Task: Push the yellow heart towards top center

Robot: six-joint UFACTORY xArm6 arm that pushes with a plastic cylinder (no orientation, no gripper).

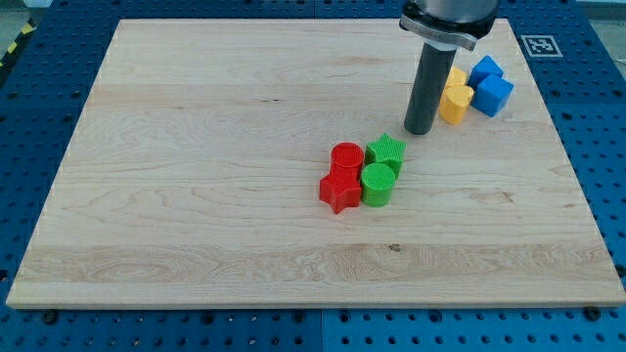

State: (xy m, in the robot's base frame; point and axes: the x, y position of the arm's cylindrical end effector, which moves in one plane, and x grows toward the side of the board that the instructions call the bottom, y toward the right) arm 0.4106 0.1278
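Where the wooden board runs far-right, my tip rests just left of yellow heart; blue blocks beyond it; no jaws, bare rod only.

Bright, even overhead light, no glare on the worktop. Shadows short and soft. Focus sharp throughout.

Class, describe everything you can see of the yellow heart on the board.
The yellow heart is a small, matte, plastic-looking block lying flat on the wooden board, near the view's top right. Its left part is hidden behind the rod, so the heart outline shows only in part. My tip rests just to its lower left, with a small gap between them. Its right side touches, or nearly touches, the blue blocks.
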